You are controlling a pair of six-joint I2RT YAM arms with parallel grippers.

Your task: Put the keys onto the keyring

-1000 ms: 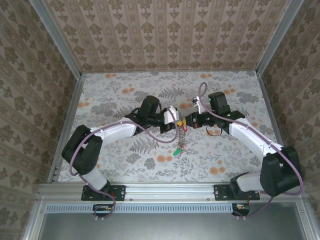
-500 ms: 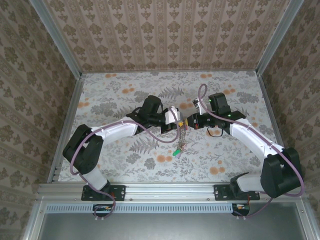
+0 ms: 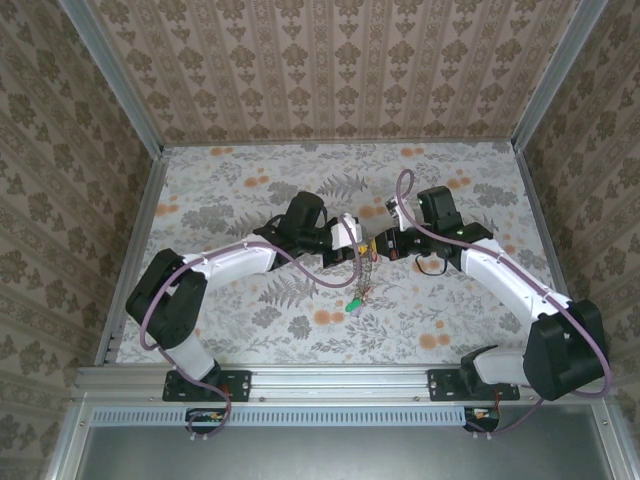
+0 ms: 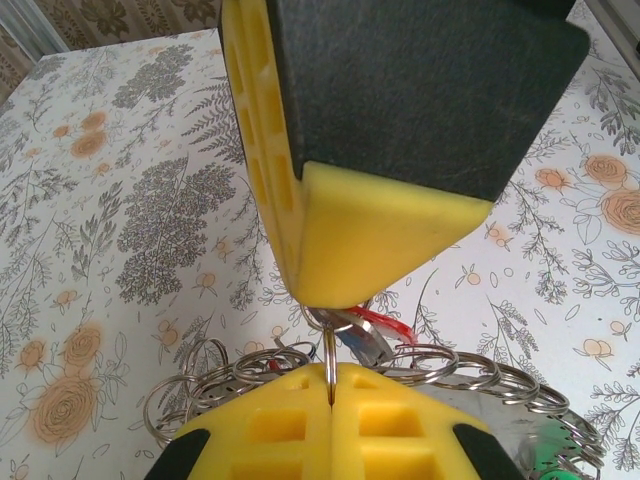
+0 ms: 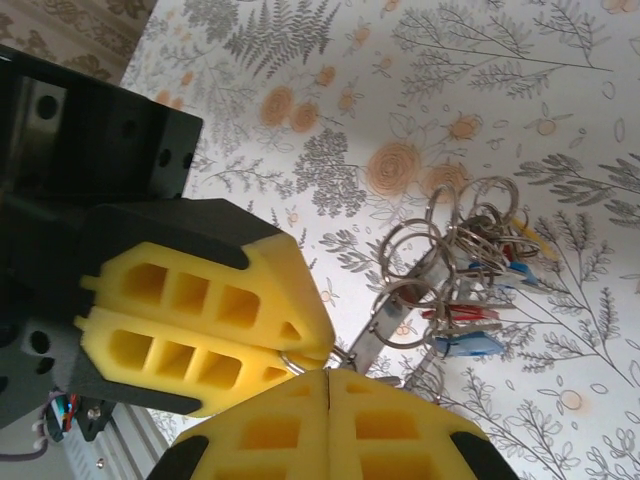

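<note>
Above the table's middle my left gripper [image 3: 358, 247] and right gripper [image 3: 374, 246] meet tip to tip. The keyring [image 3: 358, 285], a bunch of rings and keys ending in a green tag [image 3: 353, 305], hangs below them. In the left wrist view my left gripper [image 4: 330, 385] is shut on a thin wire ring [image 4: 328, 350] seen edge-on. Right above it sit the right arm's yellow fingers [image 4: 350, 240], with a red-tagged key [image 4: 392, 328] under their tip. In the right wrist view my right gripper [image 5: 328, 378] is shut at the end of a flat metal key [image 5: 385, 320]. Red and blue tags [image 5: 470, 345] dangle in the bunch [image 5: 450, 270].
The floral tabletop [image 3: 230, 180] lies under both arms. Patterned walls with metal corner rails [image 3: 140, 210] close it in at the left, right and back. The left arm's fingers [image 5: 200, 310] crowd against my right fingertips.
Almost nothing. Both grippers stay shut and pressed together, and the right forearm has shifted slightly. The bunch hangs as before.
</note>
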